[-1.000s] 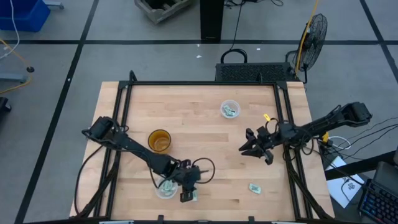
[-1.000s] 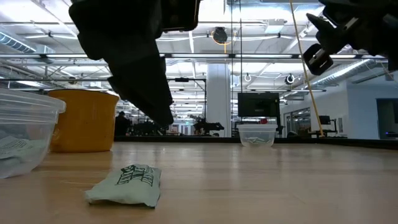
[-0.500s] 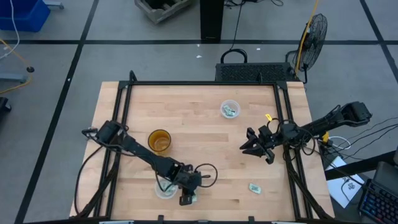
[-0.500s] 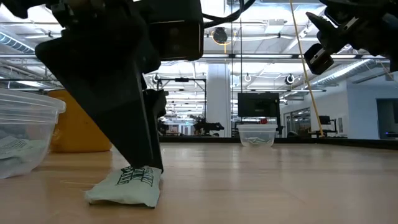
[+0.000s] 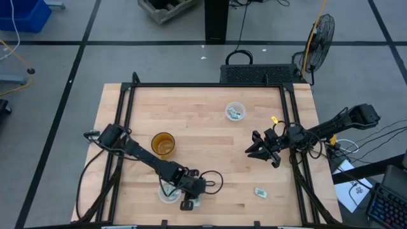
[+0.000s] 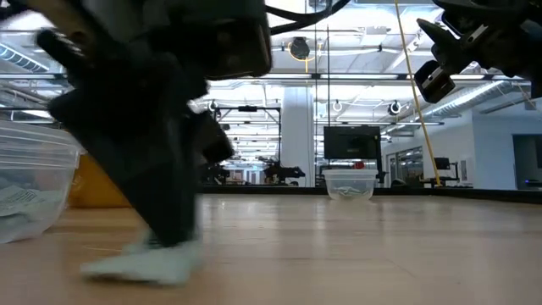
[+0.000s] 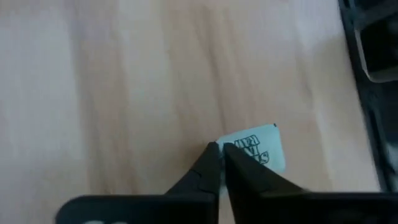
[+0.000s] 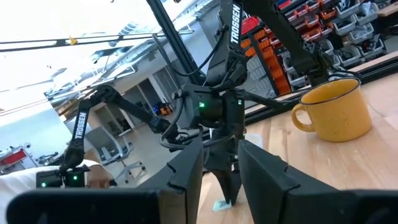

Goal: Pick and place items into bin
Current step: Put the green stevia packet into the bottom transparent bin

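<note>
Packet (image 7: 256, 154) lies at the tabletop's (image 5: 203, 127) near edge, touching the left claw's (image 7: 220, 157) tips. Its fingers are pinched together. Right claw (image 5: 261, 151) waits far right, fingers apart.

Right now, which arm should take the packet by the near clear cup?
Left. Its end effector is down on the small pale green-and-white wrapped packet, fingers nearly together at its edge, beside the clear plastic cup. The right end effector hangs open over the table's right side, far off.

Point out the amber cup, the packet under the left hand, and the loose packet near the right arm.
amber cup (image 5: 163, 144): high view, its open middle.
packet under the left hand (image 7: 258, 153): left wrist view, printed face.
loose packet (image 5: 260, 191): high view, its middle.
</note>
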Robot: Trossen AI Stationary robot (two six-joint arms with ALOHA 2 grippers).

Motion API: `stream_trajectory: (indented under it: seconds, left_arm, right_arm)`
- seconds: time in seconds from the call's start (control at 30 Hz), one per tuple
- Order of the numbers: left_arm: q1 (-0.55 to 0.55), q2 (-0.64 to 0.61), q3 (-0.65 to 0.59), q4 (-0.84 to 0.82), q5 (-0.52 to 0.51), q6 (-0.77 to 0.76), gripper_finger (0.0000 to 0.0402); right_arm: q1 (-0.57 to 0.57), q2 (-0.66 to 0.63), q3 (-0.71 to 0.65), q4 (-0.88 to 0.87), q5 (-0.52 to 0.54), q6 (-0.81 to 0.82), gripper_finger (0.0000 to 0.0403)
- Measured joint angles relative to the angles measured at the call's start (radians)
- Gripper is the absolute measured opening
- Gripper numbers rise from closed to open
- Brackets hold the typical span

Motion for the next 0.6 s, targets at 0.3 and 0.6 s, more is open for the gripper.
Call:
stream_trajectory:
  seconds: [0.3, 0.6]
  left_arm:
    - [-0.03, -0.218, 0.009, -0.065, -0.086, 0.043, 0.001]
    - [-0.162, -0.443, 0.01, -0.369, -0.352, -0.102, 0.0019]
  right_arm:
    - [0.0, 0.0, 0.0, -0.006, 0.0, 0.001, 0.0095]
    - [0.0, 0.0, 0.0, -0.019, -0.001, 0.001, 0.0095]
